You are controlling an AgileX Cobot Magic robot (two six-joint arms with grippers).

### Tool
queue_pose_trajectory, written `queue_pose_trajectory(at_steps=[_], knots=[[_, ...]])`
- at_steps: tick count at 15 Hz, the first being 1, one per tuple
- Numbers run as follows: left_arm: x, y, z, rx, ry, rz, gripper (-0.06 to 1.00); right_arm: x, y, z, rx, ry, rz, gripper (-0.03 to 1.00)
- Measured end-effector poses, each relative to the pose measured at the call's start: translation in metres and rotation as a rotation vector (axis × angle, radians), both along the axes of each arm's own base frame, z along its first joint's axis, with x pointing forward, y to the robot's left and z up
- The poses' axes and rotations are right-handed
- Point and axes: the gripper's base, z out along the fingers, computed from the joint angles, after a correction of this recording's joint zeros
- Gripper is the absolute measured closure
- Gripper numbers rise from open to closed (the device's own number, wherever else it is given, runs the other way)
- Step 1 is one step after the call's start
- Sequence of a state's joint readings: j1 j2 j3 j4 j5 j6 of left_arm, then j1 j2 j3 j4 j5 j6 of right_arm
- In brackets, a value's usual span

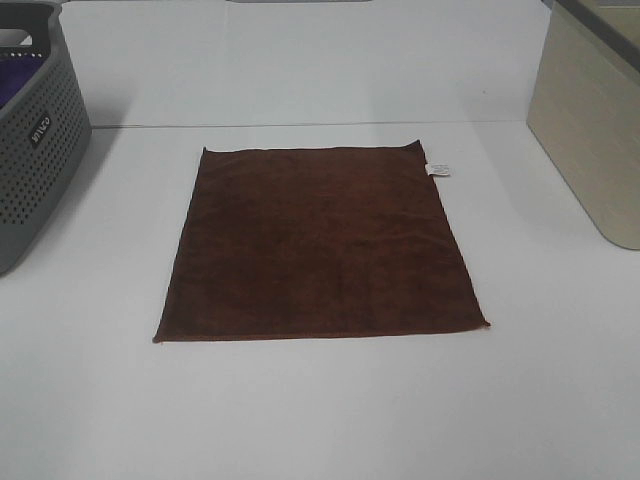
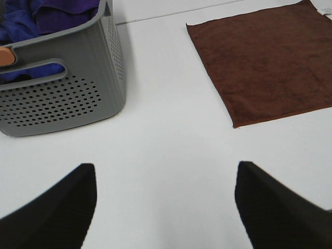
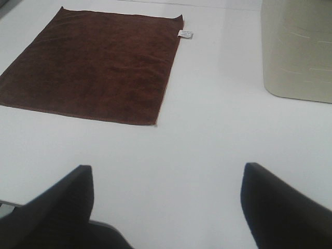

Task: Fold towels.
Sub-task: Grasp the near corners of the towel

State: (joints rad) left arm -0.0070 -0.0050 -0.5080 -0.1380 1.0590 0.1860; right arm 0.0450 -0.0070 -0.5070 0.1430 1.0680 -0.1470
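We judge the towel (image 1: 320, 245) soft, light, limp; pinch its corners. Left tool (image 2: 166, 168) and right tool (image 3: 168, 170) gape wide, empty.

The towel (image 1: 320, 245) lay flat on the white table (image 1: 320, 420), and all 4 of its edges met bare tabletop, leaving room for a gripper to come in at any side. Left of the towel stood a grey perforated basket (image 1: 35, 140), with an open strip of table between its wall and the towel's left edge. Right of the towel stood a beige bin (image 1: 590, 130), also well apart from it. On the near side of the towel the table lay bare, and there the left gripper (image 2: 166, 207) and right gripper (image 3: 166, 207) hung with jaws spread wide, touching nothing.
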Motion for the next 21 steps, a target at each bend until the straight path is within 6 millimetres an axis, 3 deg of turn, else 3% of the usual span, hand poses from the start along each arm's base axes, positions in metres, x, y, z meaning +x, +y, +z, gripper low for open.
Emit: queue_pose_trajectory(at_steps=[21], knots=[[0.0000, 0.0000, 0.0000, 0.000, 0.000, 0.000, 0.23, 0.0000, 0.0000, 0.0000, 0.000, 0.000, 0.000, 0.23]])
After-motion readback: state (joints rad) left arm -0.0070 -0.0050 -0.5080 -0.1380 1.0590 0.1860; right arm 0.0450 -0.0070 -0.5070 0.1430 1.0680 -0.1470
